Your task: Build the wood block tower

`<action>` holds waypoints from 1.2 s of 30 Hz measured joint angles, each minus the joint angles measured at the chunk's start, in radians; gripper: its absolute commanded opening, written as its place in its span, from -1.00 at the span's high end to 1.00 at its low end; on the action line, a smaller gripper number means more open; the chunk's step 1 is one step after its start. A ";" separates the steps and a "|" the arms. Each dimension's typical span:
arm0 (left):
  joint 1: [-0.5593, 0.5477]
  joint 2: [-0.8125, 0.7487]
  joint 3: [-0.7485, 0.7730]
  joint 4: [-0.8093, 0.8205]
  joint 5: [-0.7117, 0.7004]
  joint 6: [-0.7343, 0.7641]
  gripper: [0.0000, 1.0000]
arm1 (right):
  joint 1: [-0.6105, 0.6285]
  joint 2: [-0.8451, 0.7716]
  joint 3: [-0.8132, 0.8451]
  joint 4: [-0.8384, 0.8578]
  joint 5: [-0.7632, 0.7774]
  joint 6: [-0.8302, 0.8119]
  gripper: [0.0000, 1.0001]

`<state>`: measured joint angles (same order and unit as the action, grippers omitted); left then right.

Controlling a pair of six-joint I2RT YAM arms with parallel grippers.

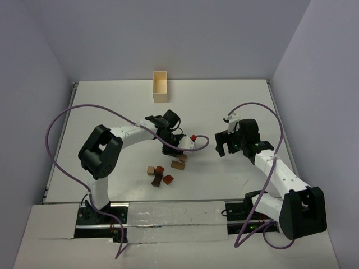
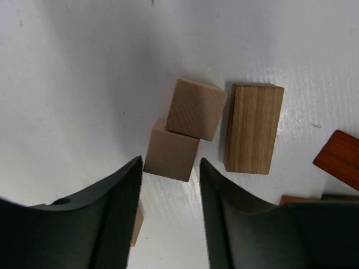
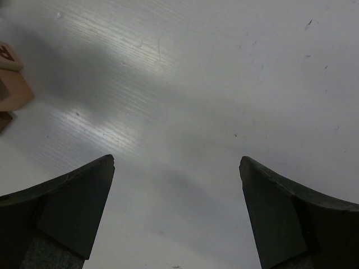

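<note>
Left gripper low over the blocks at mid-frame of the top view, jaws half apart either side of a tan cube, likely squaring on its flat faces; gripped or merely flanked, cannot tell. Second cube overlapping its upper edge, dark slab just right. Right gripper wide open, empty, over the table right of centre, likely kept out of the way.

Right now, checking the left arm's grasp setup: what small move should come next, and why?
Probably ease the left gripper forward slightly before closing: the tan cube sits only at the mouth of its open jaws, and a second cube overlaps it.
</note>
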<state>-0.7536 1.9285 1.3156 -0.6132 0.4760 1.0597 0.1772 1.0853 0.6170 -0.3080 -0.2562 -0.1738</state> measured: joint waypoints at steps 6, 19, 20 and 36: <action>0.000 0.000 -0.001 0.031 -0.004 -0.001 0.34 | 0.000 0.002 0.000 0.000 0.000 0.000 -0.99; 0.001 -0.100 -0.038 0.017 -0.008 -0.038 0.81 | 0.000 0.003 0.000 0.000 0.000 0.000 -0.99; 0.003 -0.124 -0.044 0.012 -0.008 -0.043 0.81 | 0.000 0.003 0.000 0.000 0.000 0.000 -0.99; 0.262 -0.341 -0.196 0.042 -0.020 -0.168 0.84 | 0.000 0.003 0.000 0.000 -0.001 0.000 -0.99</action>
<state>-0.4913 1.5874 1.1194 -0.5714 0.4555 0.8912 0.1772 1.0882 0.6174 -0.3084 -0.2569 -0.1741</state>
